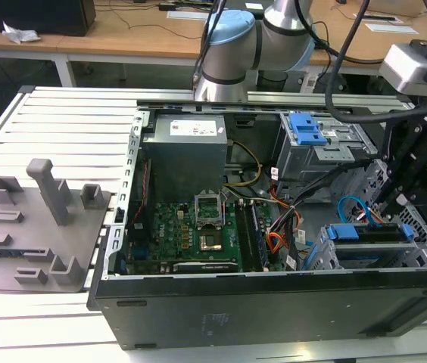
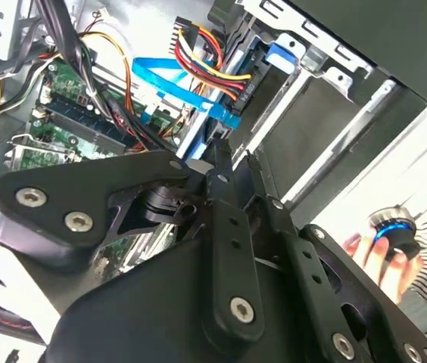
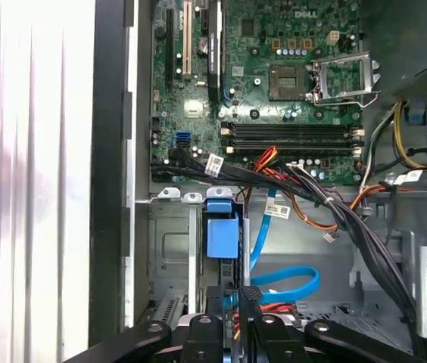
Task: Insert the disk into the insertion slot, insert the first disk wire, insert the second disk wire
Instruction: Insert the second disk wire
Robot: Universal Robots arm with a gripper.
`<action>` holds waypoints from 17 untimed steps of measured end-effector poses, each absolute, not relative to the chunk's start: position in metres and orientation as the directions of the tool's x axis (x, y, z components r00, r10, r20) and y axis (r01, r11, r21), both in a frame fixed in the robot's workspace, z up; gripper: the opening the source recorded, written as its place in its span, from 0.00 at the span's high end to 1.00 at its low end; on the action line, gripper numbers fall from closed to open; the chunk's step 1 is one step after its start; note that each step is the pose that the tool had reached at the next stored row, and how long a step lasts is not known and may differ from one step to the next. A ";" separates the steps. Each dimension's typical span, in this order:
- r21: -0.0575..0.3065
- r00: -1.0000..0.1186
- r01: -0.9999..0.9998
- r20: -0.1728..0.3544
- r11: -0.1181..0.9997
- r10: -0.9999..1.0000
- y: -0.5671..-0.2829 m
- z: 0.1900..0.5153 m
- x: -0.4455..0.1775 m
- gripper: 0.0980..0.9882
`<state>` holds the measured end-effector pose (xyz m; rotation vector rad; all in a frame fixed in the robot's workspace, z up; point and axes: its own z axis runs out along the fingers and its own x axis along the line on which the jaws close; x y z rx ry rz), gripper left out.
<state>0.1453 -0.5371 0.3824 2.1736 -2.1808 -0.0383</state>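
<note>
Exterior view: we list an open black steel computer case (image 1: 274, 302). Inside are a green motherboard (image 1: 198, 227) and a grey power supply (image 1: 187, 151) with a white label too small to read. The disk (image 1: 369, 233), framed in blue plastic, sits in the insertion slot (image 1: 325, 257), a perforated grey cage at the exterior view's right. The black gripper (image 1: 389, 212) hangs over it, partly cut off. Second wrist view: the gripper (image 2: 235, 155) fingers are drawn narrow beside a flat blue wire (image 2: 176, 79); we cannot tell if they pinch it. A blurred hand (image 2: 384, 253) shows. First wrist view: the disk's blue tab (image 3: 222, 231), the slot (image 3: 169, 242), the gripper (image 3: 241, 291).
</note>
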 end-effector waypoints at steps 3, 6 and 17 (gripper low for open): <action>0.062 -0.002 -0.998 0.026 0.004 -1.000 -0.537 0.382 0.145 0.85; 0.062 -0.002 -0.998 0.026 0.004 -1.000 -0.537 0.383 0.145 0.99; 0.062 -0.002 -0.998 0.026 0.004 -1.000 -0.537 0.383 0.145 0.99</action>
